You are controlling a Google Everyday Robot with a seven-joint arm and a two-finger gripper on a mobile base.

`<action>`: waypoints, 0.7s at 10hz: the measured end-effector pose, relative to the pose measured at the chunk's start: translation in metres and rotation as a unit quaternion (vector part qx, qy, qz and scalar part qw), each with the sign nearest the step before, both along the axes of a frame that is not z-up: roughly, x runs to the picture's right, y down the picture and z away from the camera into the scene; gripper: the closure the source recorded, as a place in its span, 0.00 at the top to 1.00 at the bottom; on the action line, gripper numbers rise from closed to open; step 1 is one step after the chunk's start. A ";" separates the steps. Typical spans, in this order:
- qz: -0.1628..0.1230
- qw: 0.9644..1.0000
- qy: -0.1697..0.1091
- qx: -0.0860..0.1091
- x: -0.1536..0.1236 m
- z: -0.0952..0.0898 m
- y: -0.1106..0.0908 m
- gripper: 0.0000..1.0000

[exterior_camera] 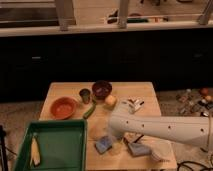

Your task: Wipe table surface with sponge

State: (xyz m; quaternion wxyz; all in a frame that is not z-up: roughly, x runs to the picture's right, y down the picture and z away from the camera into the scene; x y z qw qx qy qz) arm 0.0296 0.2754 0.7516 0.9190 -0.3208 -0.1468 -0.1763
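Note:
The table surface [150, 97] is a light tan wooden top in the middle of the camera view. The blue-grey sponge [104, 145] lies flat near its front edge, beside the green tray. My white arm reaches in from the right, low over the table. My gripper [114, 134] is at its left end, just above and to the right of the sponge, and mostly hidden under the arm. It is open and holds nothing. The sponge lies free on the wood.
A green tray [60, 130] holding a pale yellow item sits front left. At the back stand an orange bowl [63, 107], a dark cup [85, 95], a dark red bowl [102, 90] and a yellow item [110, 101]. A greyish-blue block [138, 149] lies front right.

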 end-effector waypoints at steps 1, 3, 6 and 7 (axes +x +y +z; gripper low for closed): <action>-0.001 1.000 0.000 0.000 0.000 0.002 0.001 0.80; 0.001 1.000 -0.002 -0.001 -0.001 0.008 0.004 0.80; -0.001 1.000 -0.005 -0.003 -0.003 0.015 0.006 0.80; -0.001 1.000 -0.005 -0.004 -0.004 0.016 0.007 0.80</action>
